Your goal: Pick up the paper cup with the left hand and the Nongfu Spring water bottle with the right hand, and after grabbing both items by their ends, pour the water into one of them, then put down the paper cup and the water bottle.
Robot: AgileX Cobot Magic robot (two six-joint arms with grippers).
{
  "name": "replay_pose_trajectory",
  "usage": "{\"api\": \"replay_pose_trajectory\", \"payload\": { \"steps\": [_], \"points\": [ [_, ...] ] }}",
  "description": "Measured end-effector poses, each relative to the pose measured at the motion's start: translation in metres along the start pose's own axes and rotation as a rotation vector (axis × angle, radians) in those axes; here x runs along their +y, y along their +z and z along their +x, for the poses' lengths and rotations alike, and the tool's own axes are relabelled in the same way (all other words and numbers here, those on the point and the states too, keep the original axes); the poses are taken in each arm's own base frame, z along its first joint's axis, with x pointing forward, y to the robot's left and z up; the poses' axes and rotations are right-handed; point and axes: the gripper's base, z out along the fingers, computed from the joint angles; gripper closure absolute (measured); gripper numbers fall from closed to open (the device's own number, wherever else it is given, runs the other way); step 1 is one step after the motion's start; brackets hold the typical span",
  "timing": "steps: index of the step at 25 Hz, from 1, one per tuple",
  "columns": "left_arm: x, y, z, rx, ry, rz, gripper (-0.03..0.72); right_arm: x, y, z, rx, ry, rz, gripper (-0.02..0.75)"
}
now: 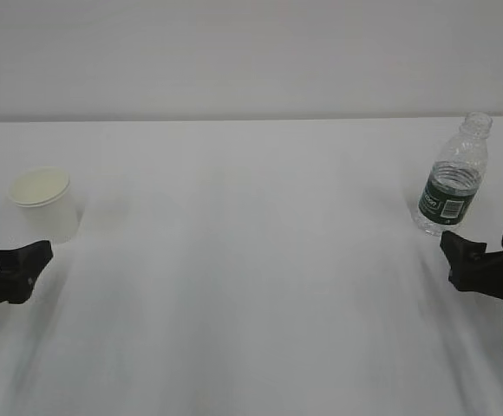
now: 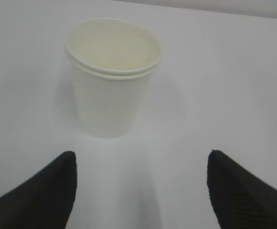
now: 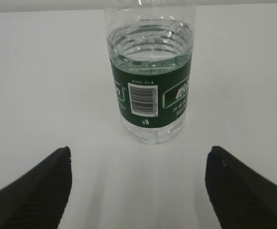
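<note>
White table (image 1: 251, 286), pale grey wall (image 1: 251, 52) behind its far edge

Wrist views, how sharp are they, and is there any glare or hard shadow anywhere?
Left wrist view: paper cup soft, its edges hazy, faint shadow on the table. Right wrist view: bottle crisper, barcode lines visible, black fingers blurred. Exterior view: flat, washed-out light, no hard shadows, no obvious glare.
</note>
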Motion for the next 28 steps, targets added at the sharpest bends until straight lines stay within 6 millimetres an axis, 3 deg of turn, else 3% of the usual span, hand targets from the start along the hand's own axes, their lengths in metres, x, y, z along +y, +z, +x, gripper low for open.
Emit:
{"api": "replay_pose_trajectory", "payload": {
  "steps": [10,28],
  "points": [
    [-0.001,0.023,-0.002,-0.006,0.021,0.043,0.068,-0.001,0.008,-0.007,-0.031,-0.016,0.001,0.075],
    [0.001,0.023,-0.002,-0.011,0.011,0.021,0.091,-0.003,0.048,0.005,-0.015,-0.023,-0.001,0.076]
  ]
}}
